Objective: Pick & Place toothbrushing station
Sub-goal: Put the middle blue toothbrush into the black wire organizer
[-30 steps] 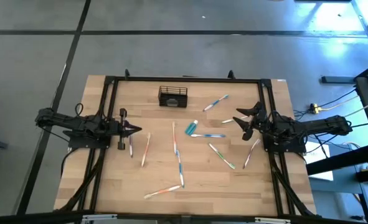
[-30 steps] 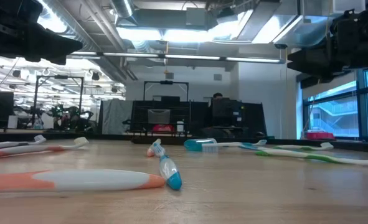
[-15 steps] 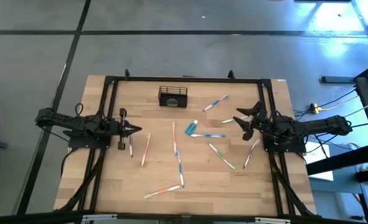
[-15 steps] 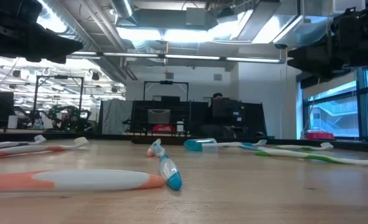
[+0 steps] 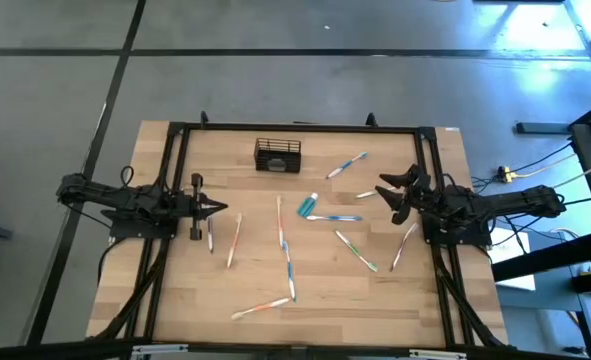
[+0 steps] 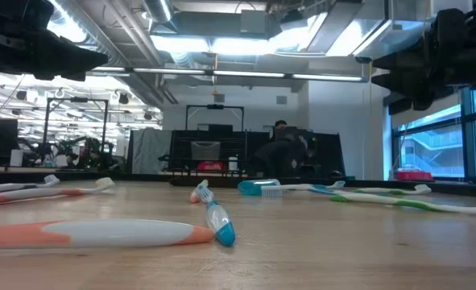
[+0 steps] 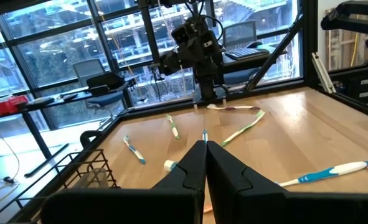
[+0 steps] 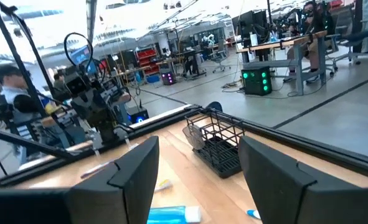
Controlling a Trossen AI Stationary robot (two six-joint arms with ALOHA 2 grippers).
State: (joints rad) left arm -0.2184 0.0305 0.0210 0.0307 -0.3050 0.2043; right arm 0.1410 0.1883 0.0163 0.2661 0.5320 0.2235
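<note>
The toothbrushing station is a small black wire-mesh basket. It stands on its bottom near the table's far edge, left of the middle, and also shows in the right wrist view and the left wrist view. My left gripper hovers shut at the table's left side, pointing level toward the right, its fingers together. My right gripper hovers open at the right side, pointing level toward the left, with nothing between its fingers. Both are well away from the basket.
Several toothbrushes lie scattered flat on the wooden table, for instance one at the near middle and one right of the basket. A small teal tube lies at the centre. A black frame borders the table.
My right gripper has rolled a little about the line it points along, staying in place and open. My left gripper and the things on the table have kept still.
</note>
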